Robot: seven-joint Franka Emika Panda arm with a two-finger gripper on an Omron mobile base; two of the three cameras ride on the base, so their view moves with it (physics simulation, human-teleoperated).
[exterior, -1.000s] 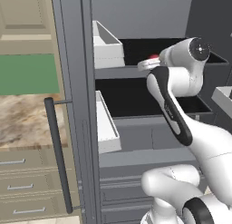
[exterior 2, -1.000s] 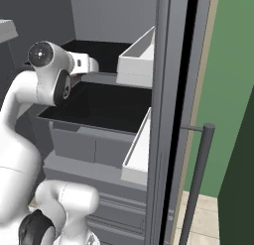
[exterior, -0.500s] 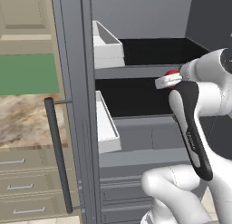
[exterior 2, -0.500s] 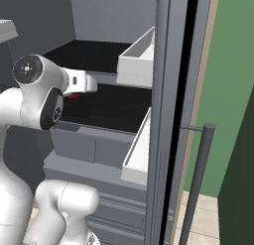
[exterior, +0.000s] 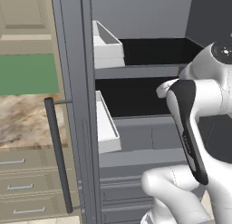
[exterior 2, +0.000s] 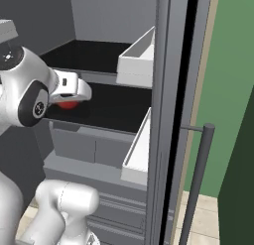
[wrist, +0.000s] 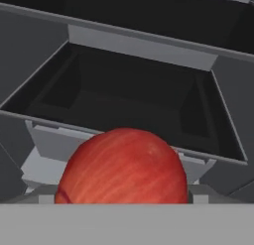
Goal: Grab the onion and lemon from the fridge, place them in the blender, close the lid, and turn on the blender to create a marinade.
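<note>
The onion, a glossy red-brown ball, sits low in the hand view, just behind the grey band of the fingers. In the right base view it is a red patch under the white hand. My gripper is shut on the onion and holds it in front of the fridge, at the height of its middle dark shelf. The fridge door stands swung open. The lemon, the blender and the lid are out of view.
White door bins jut from the open door, close to the arm's left. The door's long dark bar handle stands beyond them. A grey drawer front lies below the shelf. Wooden drawers and a stone counter are left.
The hand has drawn back out of the upper shelf and come down to the middle shelf's height. The onion has travelled with it. The base has not moved.
</note>
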